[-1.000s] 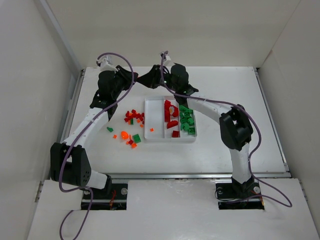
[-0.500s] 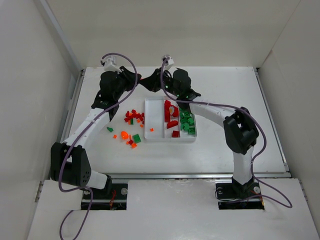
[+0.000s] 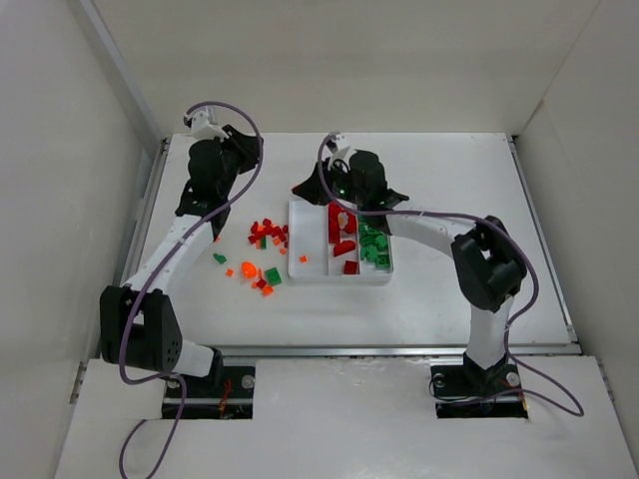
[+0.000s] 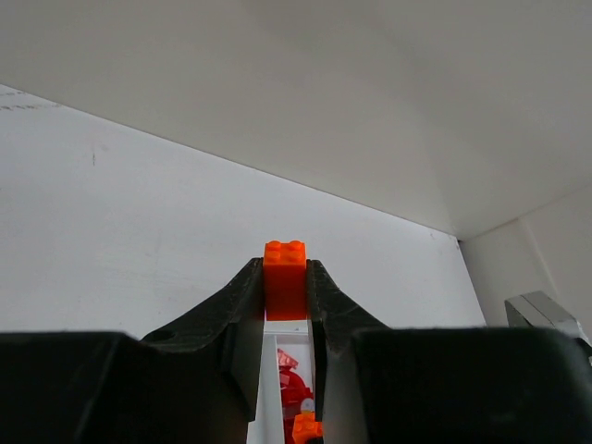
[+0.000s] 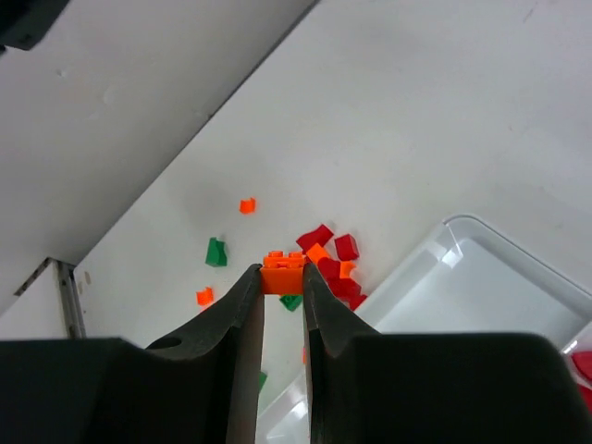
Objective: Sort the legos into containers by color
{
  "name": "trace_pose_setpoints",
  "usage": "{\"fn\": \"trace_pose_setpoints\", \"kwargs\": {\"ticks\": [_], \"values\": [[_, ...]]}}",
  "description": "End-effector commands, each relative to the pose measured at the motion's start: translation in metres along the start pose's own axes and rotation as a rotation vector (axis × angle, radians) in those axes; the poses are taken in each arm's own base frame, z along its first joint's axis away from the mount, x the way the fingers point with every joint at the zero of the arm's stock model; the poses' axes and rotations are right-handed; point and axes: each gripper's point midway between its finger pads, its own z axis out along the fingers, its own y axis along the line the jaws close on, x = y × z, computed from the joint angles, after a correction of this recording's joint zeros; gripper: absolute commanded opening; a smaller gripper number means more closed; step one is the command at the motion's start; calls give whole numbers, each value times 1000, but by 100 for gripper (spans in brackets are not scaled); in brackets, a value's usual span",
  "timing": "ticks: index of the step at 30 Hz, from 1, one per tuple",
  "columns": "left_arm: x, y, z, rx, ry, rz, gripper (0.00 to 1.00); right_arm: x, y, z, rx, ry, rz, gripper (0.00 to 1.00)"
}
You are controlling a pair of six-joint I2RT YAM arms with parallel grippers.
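White walls close in a white table [image 3: 449, 289] on three sides. At the far left of the table, the left arm stretches up toward the back wall. Its left hand [image 4: 285, 268] is clamped on a tall orange brick [image 4: 285, 282], with the studs poking out just past the fingertips [image 4: 250, 273] and only bare table and wall beyond them.

To the right of that arm, loose legos [image 3: 268, 233] lie on the table just beside the tray's left edge. A tight dark red cluster, with some orange and green mixed in, sits farther back. Nearer the arm bases are a few scattered green and orange pieces [image 3: 258, 272].

Next comes the right hand [image 5: 282, 276], raised over the table at the far left corner of the white tray [image 3: 339, 282]. It is pinched shut on another orange brick [image 5: 283, 268]. In its wrist view, the loose pile lies below and the tray's rounded corner shows at the lower right.

The tray is split lengthwise in three. Its left compartment [image 3: 304, 225] holds one small orange piece [image 3: 303, 258] and is otherwise bare. The middle compartment [image 3: 334, 270] holds dark red legos [image 3: 337, 222], and the right compartment [image 3: 371, 273] holds green legos [image 3: 374, 246]. The right arm arcs over the tray's far right end and back to its base.
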Motion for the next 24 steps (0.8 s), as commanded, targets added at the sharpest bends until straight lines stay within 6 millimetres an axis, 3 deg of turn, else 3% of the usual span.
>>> {"fn": "trace_pose_setpoints", "kwargs": {"ticks": [1,4,6,7,9,12,13,16,18,19,24], "values": [[-14,-12,-9,41,-38,34,0,-27,8,-11,-7,-41,-56,0],[-6,-13,-13,64,-4,80,0,1,-27,1,138,95,-12,0],[18,-8,-17,102,71,127,0,32,-43,1,191,238,1,2],[25,-7,-18,130,88,194,0,30,-42,5,183,257,-8,4],[46,-3,-24,177,150,257,0,56,-54,6,198,338,3,7],[63,2,-31,234,193,380,0,78,-60,0,206,414,0,20],[65,1,-34,253,197,411,0,84,-62,-2,215,438,10,36],[76,-3,-41,347,213,509,0,88,-64,-5,217,459,-1,65],[76,-15,-46,438,198,567,0,87,-62,-7,217,459,-1,71],[90,-18,-55,528,224,626,0,77,-60,-7,219,433,-14,73],[113,-36,-80,801,242,783,0,49,-65,-22,244,376,-21,76]]}}
